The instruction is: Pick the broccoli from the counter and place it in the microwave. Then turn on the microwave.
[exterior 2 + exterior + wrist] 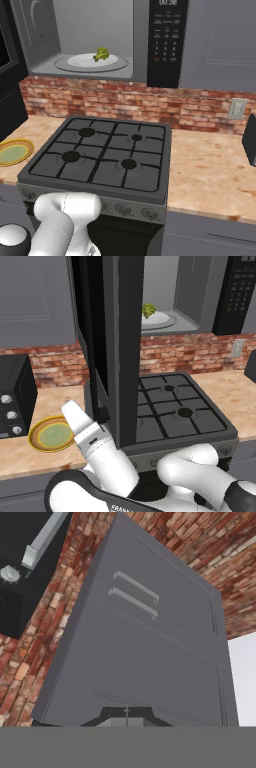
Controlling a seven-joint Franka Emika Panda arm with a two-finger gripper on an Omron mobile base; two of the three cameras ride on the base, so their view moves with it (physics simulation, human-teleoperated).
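Stretching along a red brick wall (150, 107), the light tan wooden desk (205, 170) had grey cabinet fronts below it. A dark grey gas stove (102, 157) with four round burners sat in the middle of the desk. A round green plate (51, 434) with a yellow rim lay on the desk to the left of the stove, and it was bare. A small black oven (15, 396) with silver knobs stood further left, by the wall.

The big grey microwave (100, 30) hung above the stove, and its black glass door (95, 341) was swung wide open. That door hung right in front in the left base view and hid part of the inside. The small bumpy green broccoli (102, 54) sat on the round white plate (90, 62) inside the microwave. A black keypad panel (166, 42) was on the right side of the microwave.

The white arm reached up beside the open door. The tool (126, 712) was clenched shut with nothing in it, and it faced grey wall cabinets (145, 642) with thin silver handles.
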